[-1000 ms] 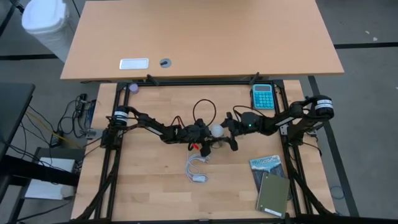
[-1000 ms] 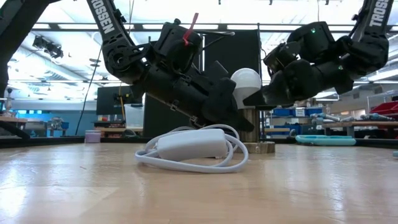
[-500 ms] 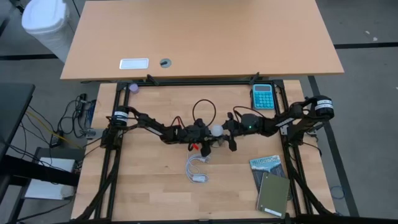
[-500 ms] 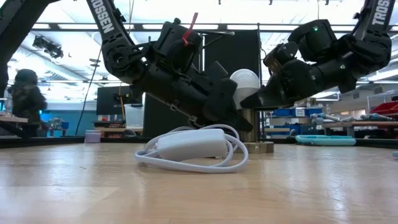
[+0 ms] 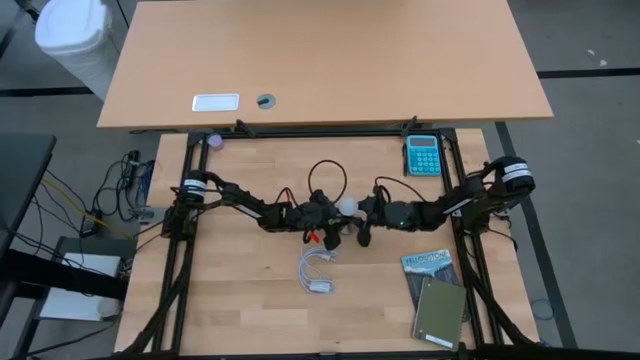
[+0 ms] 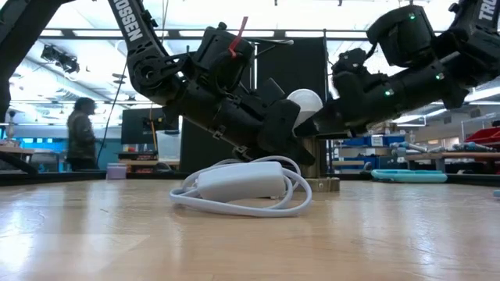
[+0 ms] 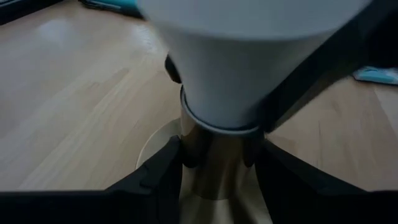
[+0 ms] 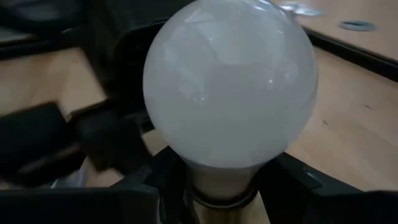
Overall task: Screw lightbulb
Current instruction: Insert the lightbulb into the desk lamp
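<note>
Near the surface's (image 5: 250, 300) middle, the lightbulb (image 6: 303, 105) stands upright with its base in the socket (image 7: 214, 162). The left hand (image 7: 214, 165) clamps the socket; the right hand (image 8: 217, 180) grips the lightbulb's neck. Seating looks begun; final tightening probably remains.

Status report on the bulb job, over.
Left tool shut on socket. Right tool shut at lightbulb neck. Bulb upright in socket. White cord coiled nearby, not blocking.

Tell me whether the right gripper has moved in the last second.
Yes. In the high view the right gripper has turned a little beside the lightbulb.
</note>
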Robot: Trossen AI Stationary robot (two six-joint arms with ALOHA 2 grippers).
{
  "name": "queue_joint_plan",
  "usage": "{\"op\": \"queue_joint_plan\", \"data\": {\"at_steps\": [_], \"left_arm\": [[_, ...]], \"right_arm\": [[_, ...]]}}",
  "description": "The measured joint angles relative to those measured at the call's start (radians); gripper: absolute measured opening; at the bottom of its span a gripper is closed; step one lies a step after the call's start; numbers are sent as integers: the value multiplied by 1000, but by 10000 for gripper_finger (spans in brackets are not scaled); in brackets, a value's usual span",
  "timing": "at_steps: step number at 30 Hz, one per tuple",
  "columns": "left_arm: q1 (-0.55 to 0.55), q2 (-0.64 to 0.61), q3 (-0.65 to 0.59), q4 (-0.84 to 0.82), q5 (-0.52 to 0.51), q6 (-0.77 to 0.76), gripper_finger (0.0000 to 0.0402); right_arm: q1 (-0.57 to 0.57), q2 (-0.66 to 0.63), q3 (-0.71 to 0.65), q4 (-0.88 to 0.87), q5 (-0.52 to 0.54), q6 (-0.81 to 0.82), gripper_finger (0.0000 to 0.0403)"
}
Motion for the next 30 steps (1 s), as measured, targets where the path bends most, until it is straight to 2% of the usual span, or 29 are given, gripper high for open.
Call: {"op": "queue_joint_plan", "data": {"at_steps": [10,13,18,21,28,30], "left_arm": [[1,-1,-2,-9,-31,-5,188],[1,-1,-1,-6,-27,-4,188],[1,-1,0,-8,-27,-2,188],[1,-1,0,-8,-26,-2,188],[0,-1,1,-14,-1,3,188],[0,-1,1,-15,13,6,188]], "right_arm": [[126,167,130,-1,434,165,170],[152,184,152,-12,507,181,170],[159,184,156,-20,507,155,173],[159,180,146,-7,467,110,186],[139,97,92,-27,313,57,268],[116,54,67,-40,224,26,294]]}}
